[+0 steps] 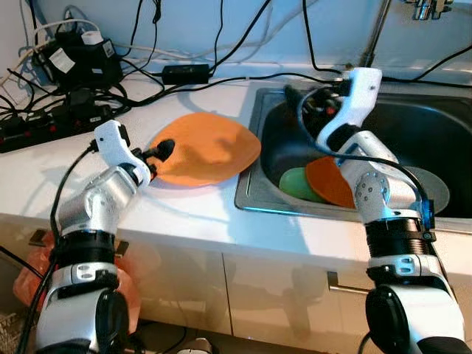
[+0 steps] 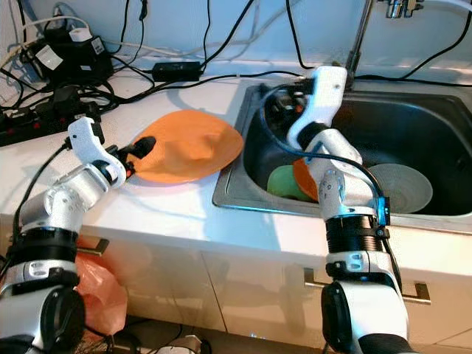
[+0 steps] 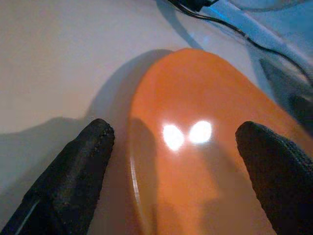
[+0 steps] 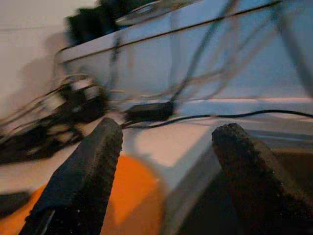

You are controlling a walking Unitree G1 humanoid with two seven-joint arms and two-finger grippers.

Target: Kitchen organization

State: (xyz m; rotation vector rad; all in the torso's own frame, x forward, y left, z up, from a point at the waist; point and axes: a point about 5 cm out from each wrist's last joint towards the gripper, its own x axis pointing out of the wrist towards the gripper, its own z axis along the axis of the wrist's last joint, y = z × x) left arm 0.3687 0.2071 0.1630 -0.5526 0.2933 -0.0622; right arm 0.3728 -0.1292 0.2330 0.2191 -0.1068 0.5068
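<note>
Orange plate [image 3: 205, 147] — between left tool [image 3: 176, 161] fingers

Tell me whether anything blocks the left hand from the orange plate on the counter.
Nothing visible does. The left hand is open with its fingers spread at the near edge of the orange plate, which lies on the white counter beside the sink.

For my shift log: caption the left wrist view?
Open left tool straddling the orange plate on the white counter.

A white countertop [image 1: 184, 214] over pale cabinets [image 1: 280, 287], tangled black cables [image 1: 66, 66] behind.
</note>
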